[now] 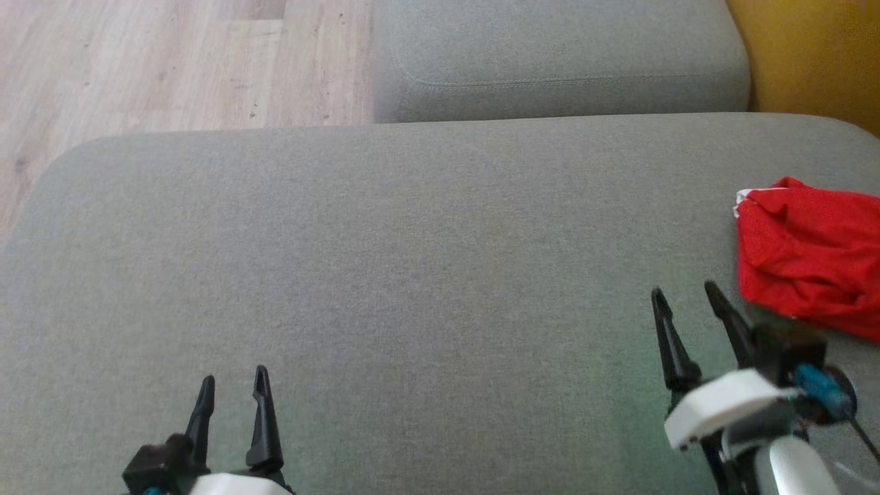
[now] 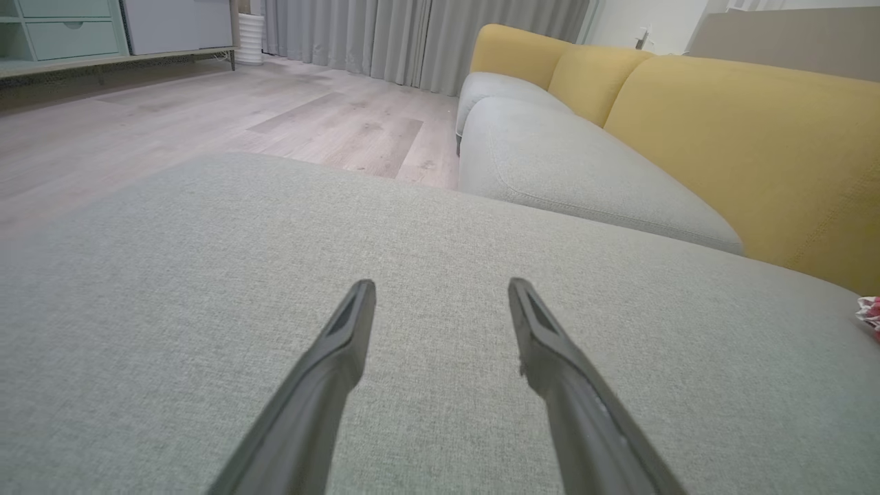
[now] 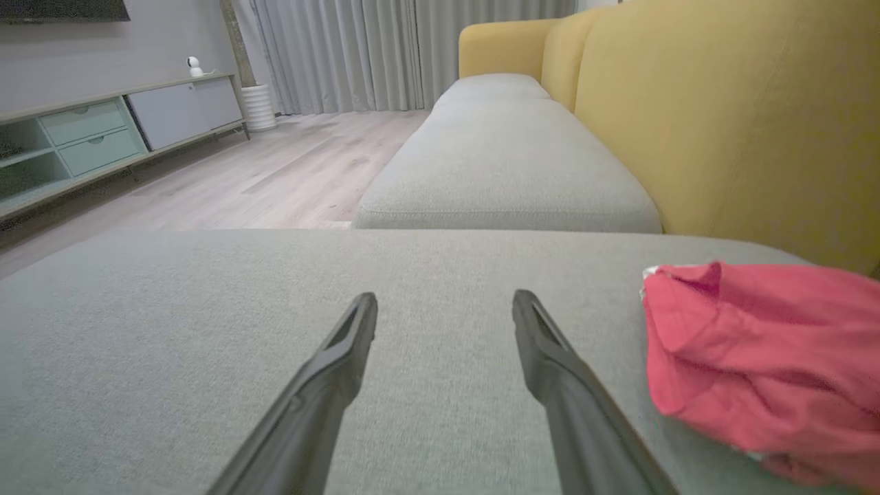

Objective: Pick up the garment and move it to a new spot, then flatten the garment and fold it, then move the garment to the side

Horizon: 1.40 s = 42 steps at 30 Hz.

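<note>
A crumpled red garment (image 1: 811,254) with a bit of white trim lies bunched at the right edge of the grey seat cushion (image 1: 412,275). The right wrist view has the garment (image 3: 763,364) just right of its fingers, and a sliver of the garment (image 2: 870,313) peeks in at the left wrist view's right edge. My right gripper (image 1: 687,295) hovers open a little left of the cloth, nothing between its fingers. Low at the front left, my left gripper (image 1: 234,381) is open over bare cushion, far from the garment.
A second grey cushion (image 1: 557,62) adjoins at the back, with the yellow sofa backrest (image 1: 818,55) along the right. Wooden floor (image 1: 151,62) lies beyond the cushion's left and far edges. A low cabinet (image 3: 103,137) and curtains (image 3: 357,55) stand across the room.
</note>
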Tool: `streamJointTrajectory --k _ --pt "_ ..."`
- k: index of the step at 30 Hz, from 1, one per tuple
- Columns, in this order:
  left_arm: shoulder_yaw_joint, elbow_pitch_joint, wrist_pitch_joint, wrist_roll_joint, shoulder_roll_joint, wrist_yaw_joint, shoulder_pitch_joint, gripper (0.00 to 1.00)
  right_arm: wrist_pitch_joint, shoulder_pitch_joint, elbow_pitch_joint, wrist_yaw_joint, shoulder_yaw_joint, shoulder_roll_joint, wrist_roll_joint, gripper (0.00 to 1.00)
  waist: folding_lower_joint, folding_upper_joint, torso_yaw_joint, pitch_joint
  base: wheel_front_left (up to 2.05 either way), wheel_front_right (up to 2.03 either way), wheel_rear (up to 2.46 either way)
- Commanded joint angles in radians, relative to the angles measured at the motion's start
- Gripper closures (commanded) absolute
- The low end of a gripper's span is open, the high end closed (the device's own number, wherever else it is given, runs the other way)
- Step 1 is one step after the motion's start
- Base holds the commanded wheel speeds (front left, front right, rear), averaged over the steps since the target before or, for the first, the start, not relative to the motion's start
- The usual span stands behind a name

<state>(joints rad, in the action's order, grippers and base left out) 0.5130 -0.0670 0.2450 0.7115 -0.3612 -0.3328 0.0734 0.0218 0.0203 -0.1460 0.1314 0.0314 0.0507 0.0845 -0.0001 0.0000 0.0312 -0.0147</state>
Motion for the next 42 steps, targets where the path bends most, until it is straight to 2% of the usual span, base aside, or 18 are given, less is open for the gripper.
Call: streamJointTrajectory --k 1,10,22,23,27,30,42 --pt "-0.038 0.019 0.013 -0.007 -0.004 0.006 -0.028 0.00 -0.020 0.006 0.047 -0.001 0.019 0.000 0.016 0.00 0.0001 0.0000 0.006 0.002 0.00 0.00 0.00" --pt "-0.030 0.004 0.013 0.007 0.009 0.022 -0.029 0.00 -0.044 -0.050 0.059 -0.001 0.037 0.000 0.035 0.00 0.0001 0.0000 0.006 0.008 0.00 0.00 0.00" --pt "-0.029 0.002 0.013 0.003 0.014 0.017 -0.035 0.00 -0.034 -0.054 0.069 -0.001 0.054 0.000 0.041 0.00 0.0001 0.0000 0.003 0.013 0.00 0.00 0.00" --pt "0.004 -0.025 0.003 0.003 0.023 0.017 0.000 1.00 -0.031 -0.076 0.028 0.000 0.029 -0.003 0.032 1.00 0.0001 0.0000 0.003 0.013 0.00 0.00 0.00" --pt "0.010 -0.075 0.001 0.004 0.038 0.018 0.010 1.00 -0.031 -0.085 -0.032 0.000 0.030 -0.004 0.034 1.00 0.0001 0.0000 0.002 0.014 0.00 0.00 0.00" --pt "0.001 -0.075 -0.004 0.019 0.042 0.024 0.008 1.00 -0.031 -0.084 -0.030 0.000 0.030 -0.003 0.058 1.00 0.0001 0.0000 0.001 0.014 0.00 0.00 0.00" --pt "-0.065 -0.088 -0.040 0.124 0.069 0.074 -0.014 1.00 -0.026 -0.064 -0.039 0.000 0.022 0.007 0.237 1.00 0.0001 0.0000 -0.002 0.014 0.00 0.00 0.00"
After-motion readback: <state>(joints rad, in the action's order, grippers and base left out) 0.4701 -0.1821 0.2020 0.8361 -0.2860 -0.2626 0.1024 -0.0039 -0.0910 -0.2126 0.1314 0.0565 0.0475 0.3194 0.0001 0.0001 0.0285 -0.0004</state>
